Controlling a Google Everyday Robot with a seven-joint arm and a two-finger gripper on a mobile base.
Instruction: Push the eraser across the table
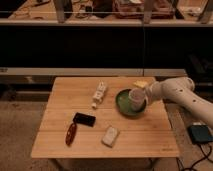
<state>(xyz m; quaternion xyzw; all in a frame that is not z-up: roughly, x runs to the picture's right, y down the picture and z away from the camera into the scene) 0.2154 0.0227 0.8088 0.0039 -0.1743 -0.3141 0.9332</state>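
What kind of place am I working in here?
Probably a lab or workshop: a light wooden plank table holding the small flat black eraser, cluttered workbenches behind, and a dark box with cables on the floor. The pincer hangs over the round green bowl.

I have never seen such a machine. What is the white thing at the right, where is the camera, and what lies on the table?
It is a robot arm reaching in from the right. Its end, the gripper, is over a green bowl; whether it holds anything cannot be seen. The single camera looks down on the wooden table from above one long side. On the table lie a black eraser, a reddish-brown long object, a whitish block, a white bottle-like object and something small and yellow.
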